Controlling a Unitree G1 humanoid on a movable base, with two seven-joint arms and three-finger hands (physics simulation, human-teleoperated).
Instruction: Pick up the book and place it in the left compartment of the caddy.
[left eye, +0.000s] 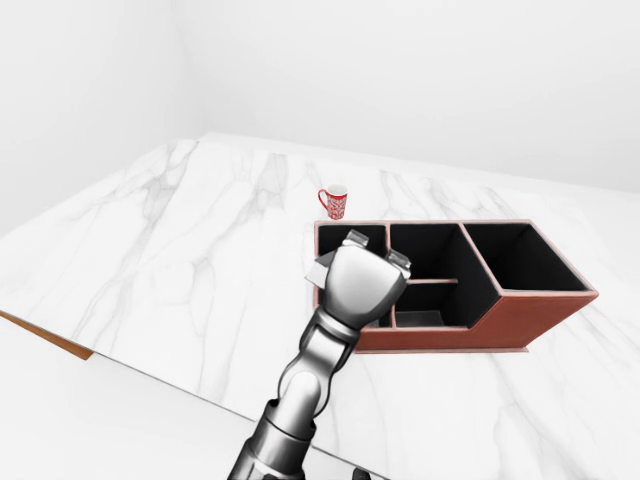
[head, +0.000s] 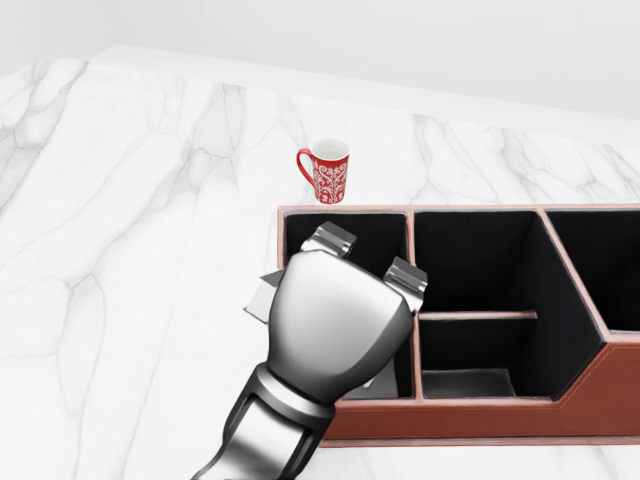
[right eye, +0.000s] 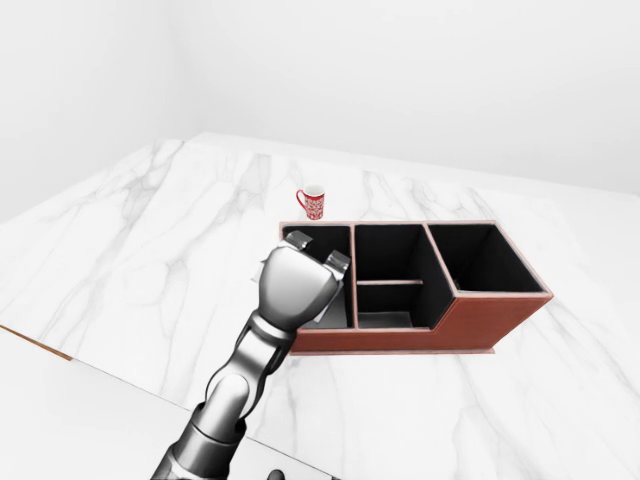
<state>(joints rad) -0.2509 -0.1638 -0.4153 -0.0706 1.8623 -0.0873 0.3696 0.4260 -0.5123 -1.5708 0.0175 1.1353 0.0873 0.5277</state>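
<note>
Placing step: left hand (head: 335, 320) sits over caddy (head: 480, 415) left compartment (head: 345, 240), finger state can't tell, grey book (head: 262, 298) edge peeking under it; next, I'd guess, lower book in & release.

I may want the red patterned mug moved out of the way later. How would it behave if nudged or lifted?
The red patterned mug stands upright on the marble counter, so a low push would probably slide it rather than tip it. It looks glazed, likely rigid, slippery and breakable. Its handle, on the head view's left, offers a hold.
</note>
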